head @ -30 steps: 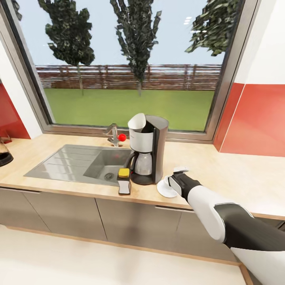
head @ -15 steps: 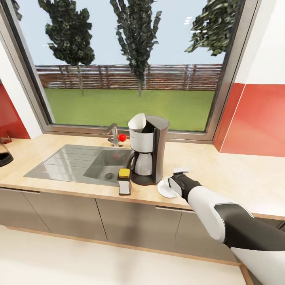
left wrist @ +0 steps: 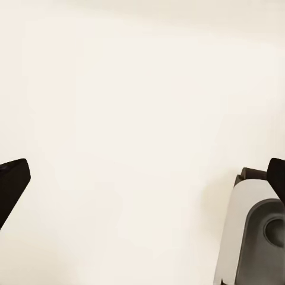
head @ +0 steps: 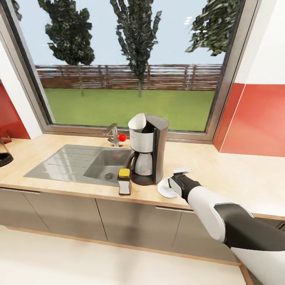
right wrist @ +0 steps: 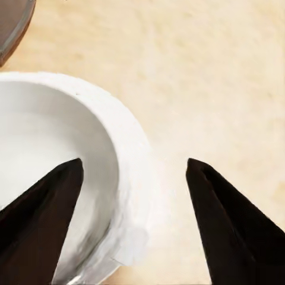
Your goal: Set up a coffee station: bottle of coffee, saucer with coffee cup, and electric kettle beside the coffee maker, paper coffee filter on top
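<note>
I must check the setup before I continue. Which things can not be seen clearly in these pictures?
- Saucer: in the head view the right gripper covers its far part, so whether a cup sits on it cannot be told.
- White dish in the right wrist view: cut off by the picture's edge.
- Dark vessel on the countertop: cut off by the head view's left edge.

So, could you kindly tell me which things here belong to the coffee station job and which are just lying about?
Belonging to the job:
- coffee maker
- paper filter on top of it
- saucer beside it
- bottle of coffee, yellow lid
- right tool, straddling the saucer's rim

Lying about:
- sink
- tap
- dark glass vessel at the counter's far left
</note>
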Tool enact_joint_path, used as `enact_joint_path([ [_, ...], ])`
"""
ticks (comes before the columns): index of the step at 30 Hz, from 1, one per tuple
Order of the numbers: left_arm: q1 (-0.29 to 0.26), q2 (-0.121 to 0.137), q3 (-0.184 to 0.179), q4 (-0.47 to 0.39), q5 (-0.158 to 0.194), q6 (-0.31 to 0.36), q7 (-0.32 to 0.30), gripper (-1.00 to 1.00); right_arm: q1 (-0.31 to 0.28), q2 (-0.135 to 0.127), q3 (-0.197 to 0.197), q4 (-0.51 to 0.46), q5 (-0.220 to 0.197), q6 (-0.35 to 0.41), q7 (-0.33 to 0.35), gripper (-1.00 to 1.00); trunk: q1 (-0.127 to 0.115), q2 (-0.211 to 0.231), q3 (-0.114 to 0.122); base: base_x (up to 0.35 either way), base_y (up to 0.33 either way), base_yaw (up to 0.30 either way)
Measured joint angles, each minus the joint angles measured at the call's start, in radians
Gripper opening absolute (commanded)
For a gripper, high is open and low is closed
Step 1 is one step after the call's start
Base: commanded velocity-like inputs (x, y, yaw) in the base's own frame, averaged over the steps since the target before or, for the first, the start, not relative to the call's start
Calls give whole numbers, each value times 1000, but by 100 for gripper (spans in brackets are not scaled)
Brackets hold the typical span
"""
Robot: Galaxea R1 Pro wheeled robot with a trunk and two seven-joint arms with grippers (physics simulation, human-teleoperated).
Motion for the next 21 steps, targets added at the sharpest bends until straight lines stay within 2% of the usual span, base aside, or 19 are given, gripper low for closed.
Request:
enact_joint_path([
  [15, 0, 0, 0, 0, 0, 0, 0, 100, 0, -1, 0, -4, -1, 1, 0, 100, 0, 0, 0, 0, 0, 0],
  [21, 0, 0, 0, 0, 0, 0, -1, 100, 0, 2, -2, -50, -2, 2, 0, 100, 0, 0, 0, 0, 0, 0],
])
